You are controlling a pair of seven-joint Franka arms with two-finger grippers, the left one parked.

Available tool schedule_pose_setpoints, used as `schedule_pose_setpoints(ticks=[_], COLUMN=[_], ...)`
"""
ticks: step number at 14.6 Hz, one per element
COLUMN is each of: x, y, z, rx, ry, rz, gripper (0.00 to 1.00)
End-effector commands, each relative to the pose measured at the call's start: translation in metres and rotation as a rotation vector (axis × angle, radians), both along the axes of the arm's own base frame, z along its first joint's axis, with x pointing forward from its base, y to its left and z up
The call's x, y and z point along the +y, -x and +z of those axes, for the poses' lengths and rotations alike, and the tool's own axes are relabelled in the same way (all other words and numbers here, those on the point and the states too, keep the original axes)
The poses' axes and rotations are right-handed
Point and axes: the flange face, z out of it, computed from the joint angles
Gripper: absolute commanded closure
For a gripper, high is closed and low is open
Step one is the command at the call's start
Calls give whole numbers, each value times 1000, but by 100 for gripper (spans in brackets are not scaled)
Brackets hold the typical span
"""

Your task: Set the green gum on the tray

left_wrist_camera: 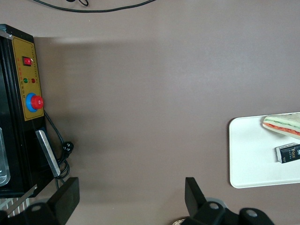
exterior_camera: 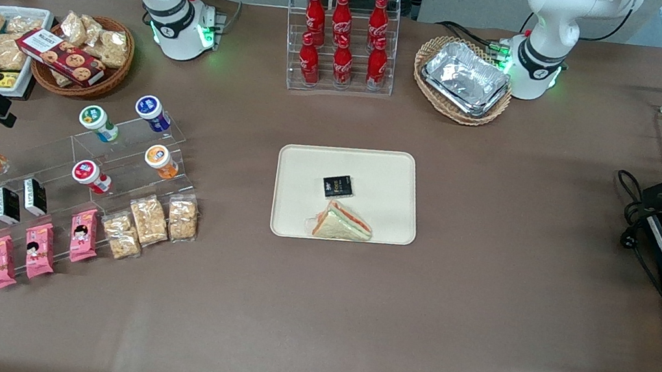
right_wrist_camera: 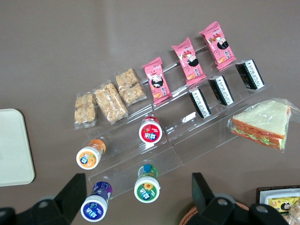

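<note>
Open gripper (right_wrist_camera: 136, 194) hangs above the red gum on a clear stand, upper left; tray (exterior_camera: 308, 163) centre frame.

Even, bright overhead light; soft short shadows beside the tray (exterior_camera: 401, 177). Glare glints on the foil trays (exterior_camera: 466, 78). Focus is sharp throughout.

Green gum (exterior_camera: 95, 119) on acrylic stand, tray (exterior_camera: 307, 169) apart.

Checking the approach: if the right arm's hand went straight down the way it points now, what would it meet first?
Probably the red gum, which lies straight below the open hand on the clear stand; depth is uncertain.
</note>
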Motion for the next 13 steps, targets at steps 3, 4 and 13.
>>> schedule_pose_setpoints(ticks=[3, 4, 13], x=[1, 2, 0], y=[0, -2, 19], z=[1, -2, -22], rx=[0, 3, 41], ry=[10, 10, -14], rz=[4, 7, 7], gripper=[0, 0, 0])
